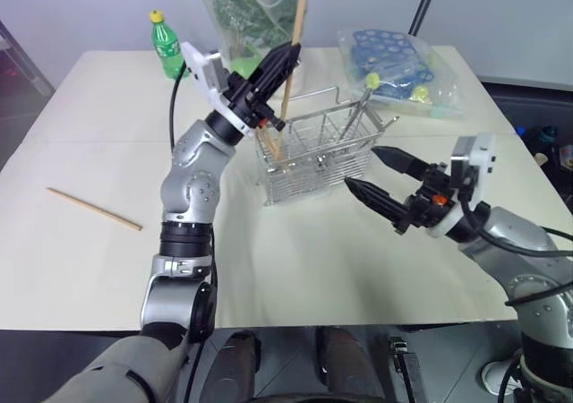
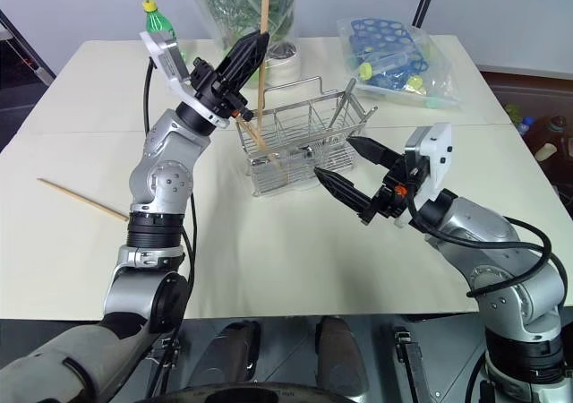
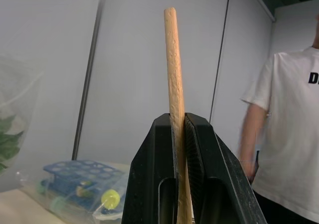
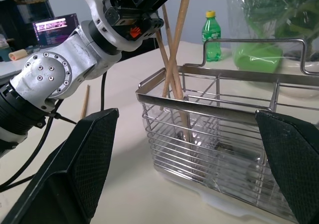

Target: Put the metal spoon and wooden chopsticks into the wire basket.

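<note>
The pale worktop (image 1: 295,269) carries a rectangular silver wire basket (image 1: 315,152) near its middle, built of thin horizontal wires with inner dividers, a solid metal rim and a raised loop handle along its far side; it stands upright on a whitish base. Behind it sit a clear bag of green leaves (image 1: 242,9), a clear bag of blue and yellow items (image 1: 398,67) and a green bottle (image 1: 166,45) with a yellow cap. The left tool (image 1: 288,58) is raised above the basket's left end, its black fingers pressed together on a chopstick (image 1: 295,27), a long, thin, straight light-brown wooden stick that stands almost upright, its lower end dipping inside the basket's left compartment. Two more chopsticks (image 4: 172,79) of the same pale wood lean crossed in that same compartment, their tips down near the basket floor. A further chopstick (image 1: 94,209) lies flat on the worktop well to the left, apart from everything else. The right tool (image 1: 380,184) hovers just beside the basket's right front corner, its two black fingers spread wide and holding nothing. A slim grey-handled utensil leans in the basket's right end. A person in a white shirt (image 3: 291,134) stands in the background.
</note>
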Robot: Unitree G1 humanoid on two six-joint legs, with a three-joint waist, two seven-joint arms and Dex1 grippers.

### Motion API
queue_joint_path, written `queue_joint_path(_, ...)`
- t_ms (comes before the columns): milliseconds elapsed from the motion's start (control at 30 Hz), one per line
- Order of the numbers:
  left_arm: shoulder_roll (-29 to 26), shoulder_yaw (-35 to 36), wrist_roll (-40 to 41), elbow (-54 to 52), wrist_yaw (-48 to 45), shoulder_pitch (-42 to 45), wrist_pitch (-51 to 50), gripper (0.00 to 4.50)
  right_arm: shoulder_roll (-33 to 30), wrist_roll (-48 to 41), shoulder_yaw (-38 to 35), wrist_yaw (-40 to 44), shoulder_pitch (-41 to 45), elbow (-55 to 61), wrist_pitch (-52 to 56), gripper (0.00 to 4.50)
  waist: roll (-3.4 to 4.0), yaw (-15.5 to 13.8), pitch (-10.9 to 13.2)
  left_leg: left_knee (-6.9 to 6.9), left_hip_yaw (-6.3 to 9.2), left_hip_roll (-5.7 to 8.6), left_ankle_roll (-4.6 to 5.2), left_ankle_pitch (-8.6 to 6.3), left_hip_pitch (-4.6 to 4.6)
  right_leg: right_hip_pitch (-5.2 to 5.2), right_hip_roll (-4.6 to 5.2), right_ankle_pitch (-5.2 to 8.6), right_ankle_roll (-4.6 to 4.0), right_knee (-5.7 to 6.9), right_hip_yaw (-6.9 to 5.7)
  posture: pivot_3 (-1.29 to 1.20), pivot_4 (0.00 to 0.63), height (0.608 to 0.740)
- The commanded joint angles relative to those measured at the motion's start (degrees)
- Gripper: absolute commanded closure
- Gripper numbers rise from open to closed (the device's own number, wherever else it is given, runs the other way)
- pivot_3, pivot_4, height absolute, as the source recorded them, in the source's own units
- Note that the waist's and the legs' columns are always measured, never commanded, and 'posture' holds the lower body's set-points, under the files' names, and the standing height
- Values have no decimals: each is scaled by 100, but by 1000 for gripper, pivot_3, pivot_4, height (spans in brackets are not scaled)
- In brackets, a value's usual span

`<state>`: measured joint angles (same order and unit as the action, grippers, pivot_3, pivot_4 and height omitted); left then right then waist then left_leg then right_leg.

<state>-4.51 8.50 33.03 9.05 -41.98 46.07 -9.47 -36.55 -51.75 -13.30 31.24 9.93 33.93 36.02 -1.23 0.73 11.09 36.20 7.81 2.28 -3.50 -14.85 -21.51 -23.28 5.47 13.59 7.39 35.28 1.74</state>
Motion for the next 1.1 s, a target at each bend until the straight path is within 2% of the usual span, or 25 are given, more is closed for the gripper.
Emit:
queue_joint_path(33, -24, -44, 59, -371, 66, -101, 17, 4433, 28, 38, -17, 66, 126, 24, -132, 0, 0, -2, 0, 0, 0, 0, 0, 0, 0, 0, 0, 0, 0, 0, 0, 0, 150, 740)
queue_joint_path(200, -42, -67, 89, -507, 140, -211, -41, 4433, 40, 67, 3, 112, 184, -24, -137, 0, 1, 2, 0, 0, 0, 0, 0, 0, 1, 0, 0, 0, 0, 1, 0, 0, 150, 740)
queue_joint_path(300, -75, -47, 65, -490, 172, -237, -15, 3325, 56, 91, 23, 123, 246, -65, -135, 0, 1, 2, 0, 0, 0, 0, 0, 0, 1, 0, 0, 0, 0, 1, 0, 0, 150, 740)
queue_joint_path(500, -156, -28, 43, -483, 226, -242, 24, 261, 60, 109, 49, 147, 291, -103, -136, 0, 1, 0, 0, 0, 0, 0, 0, 0, 1, 0, 0, 0, 0, 1, 0, 0, 150, 740)
queue_joint_path(700, -237, 190, 261, -497, 443, 7, -57, 261, 53, 120, 59, 163, 316, -122, -126, 0, 1, 8, 0, -1, 0, 0, 0, 0, 1, 0, 0, 0, 0, 1, 0, 0, 150, 740)
queue_joint_path(800, -463, 569, 561, -563, 890, 562, -249, 261, -1, 158, 106, 250, 384, -145, -119, 0, -2, 13, 3, 1, 0, 0, 0, 0, -2, -4, 0, 0, 0, 3, 0, 0, 150, 740)
queue_joint_path(967, -1245, 1076, 453, -343, 1930, 1310, -765, 261, -152, 100, 204, 460, 728, -92, -10, 0, 1, 22, 1, -2, 0, -2, 0, 0, 1, -5, -2, 0, 0, 3, 0, 0, 150, 740)
queue_joint_path(1100, -1906, 1297, 260, -199, 2606, 1419, -1325, 261, -289, -7, 237, 648, 947, -60, 100, 0, 0, 11, 2, -2, 1, -1, 0, 0, 2, -3, -2, 0, 0, 6, 0, 0, 150, 740)
